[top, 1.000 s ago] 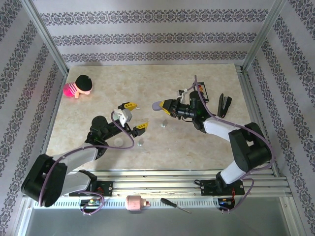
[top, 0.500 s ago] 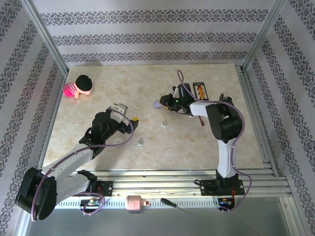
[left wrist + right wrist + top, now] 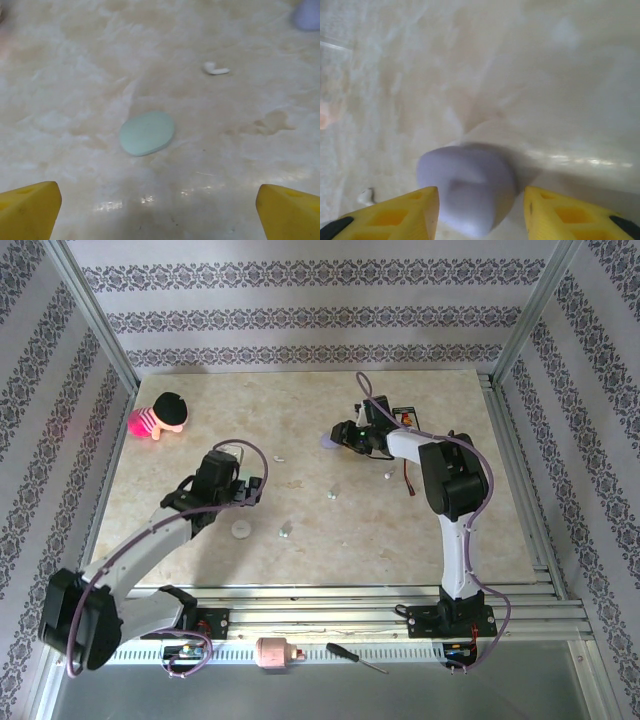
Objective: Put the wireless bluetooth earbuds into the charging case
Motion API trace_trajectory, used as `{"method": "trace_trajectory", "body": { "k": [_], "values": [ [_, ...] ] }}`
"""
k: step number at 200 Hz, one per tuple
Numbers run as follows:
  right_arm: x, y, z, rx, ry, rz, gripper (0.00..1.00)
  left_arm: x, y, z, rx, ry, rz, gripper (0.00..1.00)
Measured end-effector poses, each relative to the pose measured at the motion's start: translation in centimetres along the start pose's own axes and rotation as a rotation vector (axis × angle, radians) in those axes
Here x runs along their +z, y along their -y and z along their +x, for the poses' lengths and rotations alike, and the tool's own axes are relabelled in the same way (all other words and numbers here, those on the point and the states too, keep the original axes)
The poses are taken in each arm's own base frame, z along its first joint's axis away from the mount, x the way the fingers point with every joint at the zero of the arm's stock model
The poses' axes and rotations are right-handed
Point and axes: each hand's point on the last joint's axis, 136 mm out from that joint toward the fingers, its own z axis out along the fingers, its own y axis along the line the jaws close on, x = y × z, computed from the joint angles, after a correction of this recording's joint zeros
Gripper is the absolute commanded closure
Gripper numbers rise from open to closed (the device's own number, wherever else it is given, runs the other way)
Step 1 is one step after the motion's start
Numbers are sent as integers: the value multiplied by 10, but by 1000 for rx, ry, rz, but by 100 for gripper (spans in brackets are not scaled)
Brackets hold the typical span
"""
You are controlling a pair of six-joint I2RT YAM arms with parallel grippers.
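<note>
Top view: left gripper (image 3: 247, 486) is hanging well above the marble table (image 3: 420, 530), left of centre, and its jaws are hard to read from up here. Right gripper (image 3: 343, 436) is reaching toward the far middle of the table, its tip sitting right at the lavender case (image 3: 324, 444). White earbud (image 3: 278, 457) is lying loose between the two grippers, second earbud (image 3: 332, 493) is lying nearer the centre, and third earbud (image 3: 385, 476) is lying just beside the right arm. Pale round case (image 3: 240, 530) is resting near the front edge. Pink doll (image 3: 160, 415) is lying far left, well apart from everything

Left wrist view: left gripper (image 3: 159, 212) is standing wide open, its yellow fingertips (image 3: 27, 210) sitting at the two bottom corners with nothing between them. Green case (image 3: 147, 133) is lying shut on the table ahead of the jaws, not touching them. White earbud (image 3: 216, 69) is lying beyond it to the right, and the lavender case (image 3: 307, 15) is showing at the top right corner

Right wrist view: right gripper (image 3: 481, 212) is straddling the lavender case (image 3: 467, 187), jaws parted. The finger on the left is overlapping the case's edge and a gap is showing at the other finger, so it is not clamping. White earbud (image 3: 366, 196) is lying on the table to the left, apart from the case
</note>
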Motion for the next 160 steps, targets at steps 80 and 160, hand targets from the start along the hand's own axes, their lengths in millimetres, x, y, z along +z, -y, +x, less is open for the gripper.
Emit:
{"method": "trace_trajectory", "body": {
  "k": [80,160],
  "values": [
    [-80,-16,12,-174,68,22,18,19,-4,63,-92,-443,-103,1],
    [-96,-20,45,-185,10,-39,18,4,11,128,-227,-624,-14,16]
  ]
}}
